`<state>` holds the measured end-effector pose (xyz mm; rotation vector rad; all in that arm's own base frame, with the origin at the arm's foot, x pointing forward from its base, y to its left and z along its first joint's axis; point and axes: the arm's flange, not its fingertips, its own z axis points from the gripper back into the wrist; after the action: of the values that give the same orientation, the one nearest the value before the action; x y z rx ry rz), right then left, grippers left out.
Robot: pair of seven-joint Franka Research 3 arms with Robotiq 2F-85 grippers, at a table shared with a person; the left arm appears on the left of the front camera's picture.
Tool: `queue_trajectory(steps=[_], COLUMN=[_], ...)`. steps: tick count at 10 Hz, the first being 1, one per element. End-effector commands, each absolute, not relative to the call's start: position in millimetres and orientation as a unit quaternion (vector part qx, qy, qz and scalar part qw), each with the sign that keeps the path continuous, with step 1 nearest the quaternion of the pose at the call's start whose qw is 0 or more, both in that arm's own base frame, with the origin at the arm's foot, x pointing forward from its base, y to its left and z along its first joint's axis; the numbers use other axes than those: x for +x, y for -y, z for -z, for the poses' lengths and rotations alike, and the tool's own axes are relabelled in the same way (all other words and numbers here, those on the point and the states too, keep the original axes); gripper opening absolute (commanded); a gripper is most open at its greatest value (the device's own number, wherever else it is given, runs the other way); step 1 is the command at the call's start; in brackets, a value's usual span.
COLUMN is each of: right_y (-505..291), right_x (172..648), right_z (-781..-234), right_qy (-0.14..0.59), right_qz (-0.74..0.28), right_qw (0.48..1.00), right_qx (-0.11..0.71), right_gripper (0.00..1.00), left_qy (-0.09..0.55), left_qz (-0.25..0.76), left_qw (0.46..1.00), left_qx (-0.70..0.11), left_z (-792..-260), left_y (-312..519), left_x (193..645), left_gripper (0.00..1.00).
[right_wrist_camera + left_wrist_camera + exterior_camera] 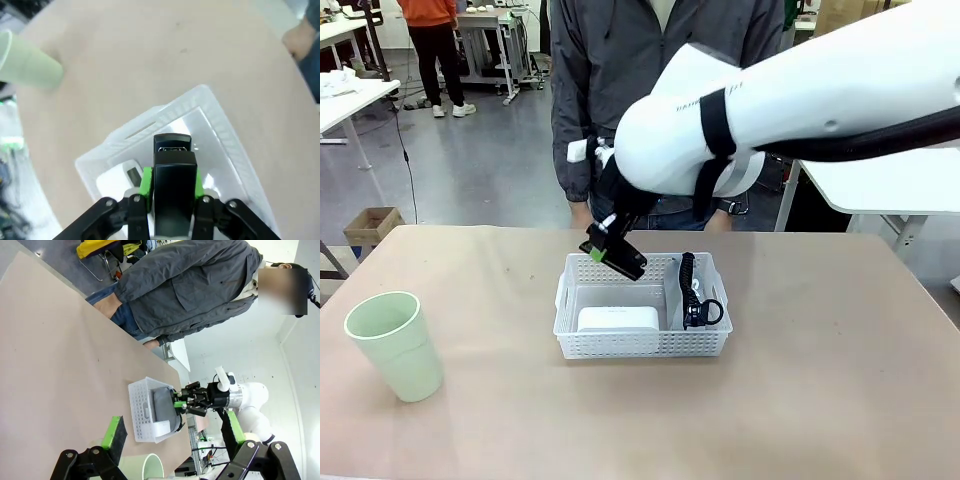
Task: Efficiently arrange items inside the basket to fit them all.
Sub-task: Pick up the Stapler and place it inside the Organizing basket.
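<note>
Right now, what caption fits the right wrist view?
Right gripper holds black stapler above shallow white perforated plastic basket.

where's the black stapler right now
In the front view, the black stapler hangs clamped in the right pincer just above the left half of the white basket, near its far rim, behind the white device lying inside.

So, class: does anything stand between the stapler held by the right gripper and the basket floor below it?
Nothing visible. The right gripper holds the stapler over bare floor of the basket; the white device lies at the front wall, the pouch along the side.
</note>
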<state>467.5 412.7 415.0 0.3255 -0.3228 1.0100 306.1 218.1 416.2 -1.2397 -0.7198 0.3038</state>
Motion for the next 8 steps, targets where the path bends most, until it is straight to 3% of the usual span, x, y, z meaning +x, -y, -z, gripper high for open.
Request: queue_trajectory(steps=[1, 2, 8], right_y=[-406, -406, -394], right_x=[468, 468, 482], right_z=[-405, -397, -340], right_qy=[0.163, 0.136, 0.144], right_qz=[-0.524, -0.524, -0.529], right_qw=[0.820, 0.824, 0.826], right_qx=[0.163, 0.168, 0.129], right_gripper=[0.37, 0.37, 0.37], left_qy=[0.329, 0.329, 0.329], left_qz=[-0.134, -0.134, -0.134], left_qw=[0.742, 0.742, 0.742], left_qx=[-0.569, -0.569, -0.569], left_z=[-419, -419, -419], left_y=[-219, -219, -219], left_x=[305, 305, 305], left_gripper=[1.00, 1.00, 1.00])
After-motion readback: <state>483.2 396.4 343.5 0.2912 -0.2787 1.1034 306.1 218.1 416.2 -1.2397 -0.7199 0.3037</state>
